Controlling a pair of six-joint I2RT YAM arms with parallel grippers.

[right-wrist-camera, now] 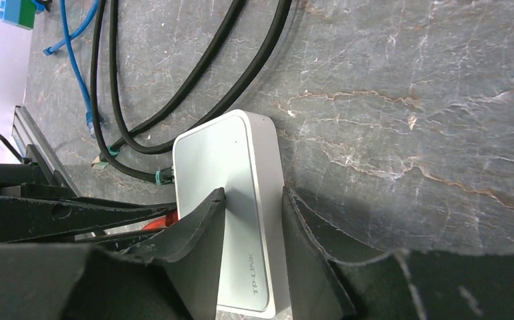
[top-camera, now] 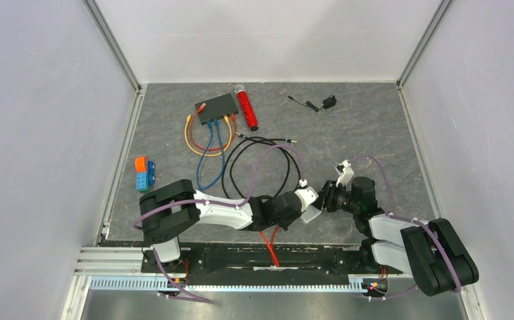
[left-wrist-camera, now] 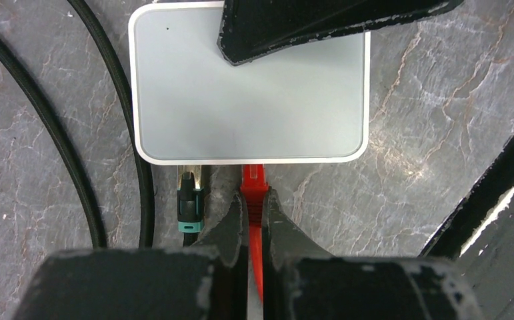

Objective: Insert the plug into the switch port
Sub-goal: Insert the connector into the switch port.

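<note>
left gripper [left-wrist-camera: 255, 201] clamped on red plug [left-wrist-camera: 254, 185], nose at white box [left-wrist-camera: 241, 107] edge just ahead | plug likely light and rigid, clip fragile, cable limp: hold the boot | right gripper [right-wrist-camera: 253, 195] straddles white box, pinch unclear | black plug [left-wrist-camera: 191, 200] just left | black switch [top-camera: 217, 105], cables filling several ports, well beyond on the surface [left-wrist-camera: 427, 133]

Left arm [top-camera: 221, 212] and right arm [top-camera: 401, 237]: smooth white shells between chunky black joints, a thin purple cable [top-camera: 287, 146] looping along each. Black rubbery fingers [left-wrist-camera: 287, 230], edges scuffed grey.
</note>
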